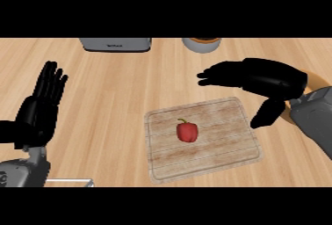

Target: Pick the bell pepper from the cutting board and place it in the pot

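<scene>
red bell pepper [187, 132] on cutting board [203, 139], right hand [259, 79] above, fingers relaxed, empty

Red bell pepper [186, 131] on cutting board [220, 154]

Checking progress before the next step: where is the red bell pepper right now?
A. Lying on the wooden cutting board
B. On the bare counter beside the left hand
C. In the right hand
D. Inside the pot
A: the red bell pepper lies near the middle of the cutting board, with the right hand above the board's far corner and not touching it.
</scene>
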